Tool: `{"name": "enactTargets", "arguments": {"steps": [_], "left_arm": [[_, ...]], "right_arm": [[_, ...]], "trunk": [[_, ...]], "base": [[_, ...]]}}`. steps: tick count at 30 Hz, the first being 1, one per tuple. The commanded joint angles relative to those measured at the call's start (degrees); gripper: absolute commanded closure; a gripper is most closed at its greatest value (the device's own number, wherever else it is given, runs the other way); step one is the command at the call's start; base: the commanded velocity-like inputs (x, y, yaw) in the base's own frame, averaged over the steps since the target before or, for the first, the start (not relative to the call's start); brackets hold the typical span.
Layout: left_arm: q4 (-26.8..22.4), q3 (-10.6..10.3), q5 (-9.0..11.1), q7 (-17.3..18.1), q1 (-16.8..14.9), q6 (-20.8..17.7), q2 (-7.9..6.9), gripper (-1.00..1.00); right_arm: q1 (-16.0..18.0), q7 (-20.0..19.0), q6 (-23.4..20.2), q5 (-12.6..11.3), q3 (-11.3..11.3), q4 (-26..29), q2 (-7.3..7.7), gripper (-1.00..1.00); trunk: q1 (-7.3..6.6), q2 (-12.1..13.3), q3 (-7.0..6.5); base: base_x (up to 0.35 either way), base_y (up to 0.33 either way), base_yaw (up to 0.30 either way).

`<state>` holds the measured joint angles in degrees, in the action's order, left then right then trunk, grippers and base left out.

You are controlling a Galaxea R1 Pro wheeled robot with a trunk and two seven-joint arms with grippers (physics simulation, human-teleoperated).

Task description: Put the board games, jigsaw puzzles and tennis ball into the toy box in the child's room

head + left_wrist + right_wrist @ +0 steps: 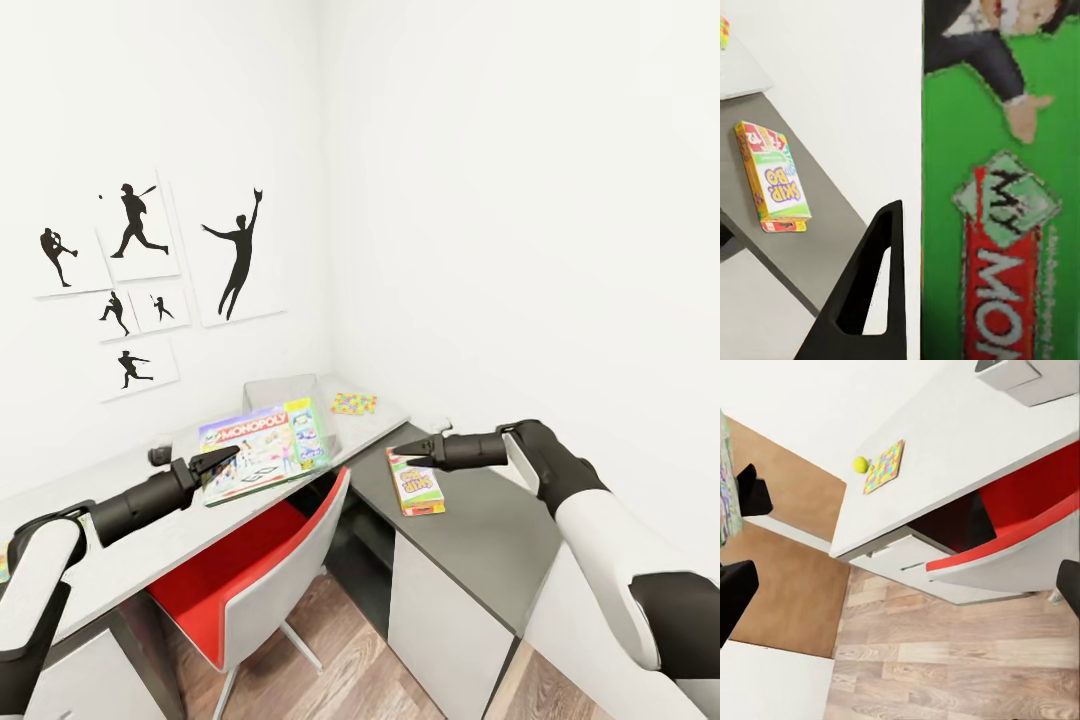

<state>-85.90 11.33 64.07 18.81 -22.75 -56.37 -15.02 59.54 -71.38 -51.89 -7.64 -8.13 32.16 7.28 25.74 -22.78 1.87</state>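
Your left gripper [218, 461] has the Monopoly board game [265, 446] between its fingers, tilted and well above the bench [120, 560], still short of the grey toy box [290, 392]. In the left wrist view one finger [866, 289] stands just beside the edge of the game and the other is hidden behind it, so I cannot tell if the grip is really closed. Before you carry it further, check that the game does not slip. Then bring it over the near wall of the toy box, make it more flat, and lower it until it lies inside before you let go.

Your right gripper [415, 456] is spread and empty, held high in the air, well clear of the Skip-Bo game [416, 484] on the dark cabinet [480, 540]. Keep it away from the left arm for the moment.

One jigsaw puzzle [885, 466] and the tennis ball [860, 464] lie side by side on the bench, not yet in the toy box
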Motion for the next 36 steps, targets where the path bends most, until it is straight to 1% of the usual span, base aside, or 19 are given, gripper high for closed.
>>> {"name": "enactTargets", "arguments": {"steps": [1, 3, 4, 7, 8, 9, 15, 16, 19, 24, 27, 33, 36], "left_arm": [[-0.10, 0.78, -0.44, 0.18, 0.09, -0.33, -0.06, 1.00], [-0.21, 2.27, -0.47, 0.08, 0.34, -0.65, -0.20, 1.00], [-0.21, 2.27, -0.47, 0.08, 0.34, -0.65, -0.20, 1.00], [-0.33, 4.75, -0.44, 0.00, 0.72, -1.43, -0.32, 1.00], [-0.39, 5.95, -0.37, -0.04, 0.90, -1.95, -0.35, 1.00], [-0.41, 6.36, -0.33, -0.05, 0.96, -2.13, -0.35, 1.00], [-0.49, 7.20, -0.19, -0.03, 1.11, -2.57, -0.21, 1.00], [-0.62, 7.43, -0.14, -0.02, 1.16, -2.67, -0.04, 1.00], [-1.38, 7.53, -0.10, -0.09, 1.20, -2.72, 0.24, 1.00], [-1.50, 7.53, -0.26, -0.21, 1.19, -2.69, 0.35, 1.00], [-1.48, 7.47, -0.43, -0.34, 1.16, -2.61, 0.43, 1.00], [-1.47, 7.42, -0.54, -0.48, 1.14, -2.52, 0.54, 1.00], [-1.47, 7.41, -0.58, -0.51, 1.14, -2.51, 0.88, 1.00]], "right_arm": [[0.06, 0.36, -0.16, -0.60, -0.33, 0.24, 0.26, -1.00], [0.05, 0.64, 0.24, -0.59, -0.29, 0.95, 0.59, -1.00], [0.05, 0.64, 0.24, -0.59, -0.29, 0.95, 0.59, -1.00], [0.03, 0.89, 0.45, -0.57, -0.31, 2.45, 1.36, -1.00], [-0.03, 0.99, 0.49, -0.57, -0.34, 3.67, 1.89, -1.00], [-0.12, 1.02, 0.50, -0.56, -0.35, 4.34, 2.11, -1.00], [-1.17, 1.13, 0.49, -0.55, -0.33, 6.72, 2.61, -1.00], [-1.80, 1.17, 0.44, -0.56, -0.32, 8.38, 2.79, -1.00], [-2.66, 1.27, 0.38, -0.54, -0.31, 10.38, 2.84, -1.00], [-2.88, 2.01, 0.34, -0.54, -0.31, 10.91, 2.76, -1.00], [-3.00, 3.38, 0.32, -0.54, -0.31, 11.19, 2.57, -1.00], [-3.08, 5.21, 0.31, -0.58, -0.31, 11.35, 2.38, -1.00], [-3.10, 6.05, 0.29, -0.59, -0.29, 11.39, 2.30, -1.00]], "trunk": [[0.04, -0.14, 0.14], [0.04, -0.14, 0.14], [0.04, -0.14, 0.14], [0.04, -0.14, 0.14], [0.04, -0.14, 0.14], [0.04, -0.14, 0.14], [0.04, -0.14, 0.14], [0.04, -0.14, 0.14], [0.04, -0.14, 0.14], [0.04, -0.14, 0.14], [0.04, -0.14, 0.14], [0.04, -0.14, 0.14], [0.04, -0.14, 0.14]], "base": [[0.000, 0.000, 0.000], [0.000, 0.000, 0.000], [0.000, 0.000, 0.000], [0.000, 0.000, 0.000], [0.000, 0.000, 0.000], [0.000, 0.000, 0.000], [0.021, -0.004, 0.000], [0.184, -0.043, 0.000], [0.243, -0.046, 0.000], [0.296, -0.026, 0.002], [0.287, -0.012, 0.044], [0.153, -0.006, 0.145], [0.068, -0.003, 0.217]]}}
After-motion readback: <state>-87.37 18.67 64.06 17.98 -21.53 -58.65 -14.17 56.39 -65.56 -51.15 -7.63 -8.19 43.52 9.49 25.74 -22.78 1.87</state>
